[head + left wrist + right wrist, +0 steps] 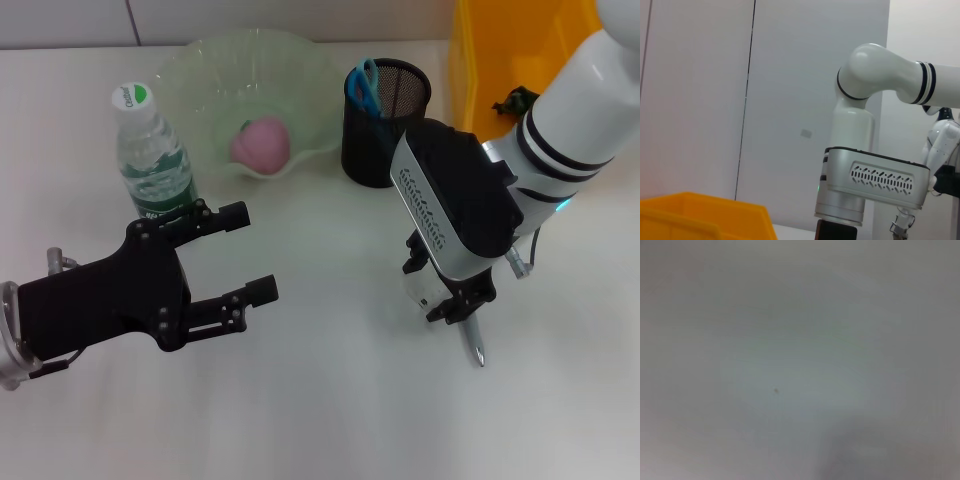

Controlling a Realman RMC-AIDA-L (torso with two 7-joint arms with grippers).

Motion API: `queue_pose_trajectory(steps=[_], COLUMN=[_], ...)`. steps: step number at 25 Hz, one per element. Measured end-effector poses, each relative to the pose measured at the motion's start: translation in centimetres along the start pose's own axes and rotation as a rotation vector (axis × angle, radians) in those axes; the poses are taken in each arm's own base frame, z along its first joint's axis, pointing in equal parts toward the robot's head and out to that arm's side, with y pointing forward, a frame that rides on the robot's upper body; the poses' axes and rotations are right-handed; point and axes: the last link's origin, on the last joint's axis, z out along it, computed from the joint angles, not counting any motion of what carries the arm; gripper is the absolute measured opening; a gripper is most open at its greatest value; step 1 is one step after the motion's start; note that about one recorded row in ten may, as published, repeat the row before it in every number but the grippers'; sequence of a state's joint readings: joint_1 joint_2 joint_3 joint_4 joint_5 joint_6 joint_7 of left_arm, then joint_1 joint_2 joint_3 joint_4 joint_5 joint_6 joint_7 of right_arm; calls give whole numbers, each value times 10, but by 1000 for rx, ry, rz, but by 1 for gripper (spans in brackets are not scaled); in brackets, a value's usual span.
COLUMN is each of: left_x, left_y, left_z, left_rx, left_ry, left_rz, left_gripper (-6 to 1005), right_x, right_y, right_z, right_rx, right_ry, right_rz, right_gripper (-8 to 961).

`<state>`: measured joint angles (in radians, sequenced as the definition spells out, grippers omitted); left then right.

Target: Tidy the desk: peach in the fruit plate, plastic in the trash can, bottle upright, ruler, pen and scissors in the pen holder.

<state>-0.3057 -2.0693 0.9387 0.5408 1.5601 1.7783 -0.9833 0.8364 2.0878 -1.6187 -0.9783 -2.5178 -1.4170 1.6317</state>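
My right gripper [455, 308] points straight down at the table, right over a pen [474, 342] whose silver tip sticks out from under it toward the front. My left gripper [245, 252] hovers open and empty at the front left. Beside it a water bottle [150, 150] stands upright. A pink peach [262, 142] lies in the pale green fruit plate [200, 70]. Blue-handled scissors [365, 85] stand in the black mesh pen holder [400, 95]. The ruler is partly hidden under my right gripper.
A yellow bin [490, 50] stands at the back right behind my right arm, with a small dark crumpled item [515, 100] inside. In the left wrist view the bin's rim [700, 215] and the right arm [875, 185] show against a wall.
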Motion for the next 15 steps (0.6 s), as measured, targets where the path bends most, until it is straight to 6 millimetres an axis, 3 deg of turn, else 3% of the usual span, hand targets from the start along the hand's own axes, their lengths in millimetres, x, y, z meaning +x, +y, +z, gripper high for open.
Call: queue_pose_trajectory(steps=[3,15], left_x=[0,0], left_y=[0,0], left_z=[0,0], left_rx=[0,0], left_ry=[0,1], left_rz=[1,0], left_gripper=[809,809], right_x=[0,-3], right_y=[-2,-6], right_z=[2,0], right_rx=[-1,13], right_ry=[-2,0], right_rz=[8,45], right_gripper=[548,389])
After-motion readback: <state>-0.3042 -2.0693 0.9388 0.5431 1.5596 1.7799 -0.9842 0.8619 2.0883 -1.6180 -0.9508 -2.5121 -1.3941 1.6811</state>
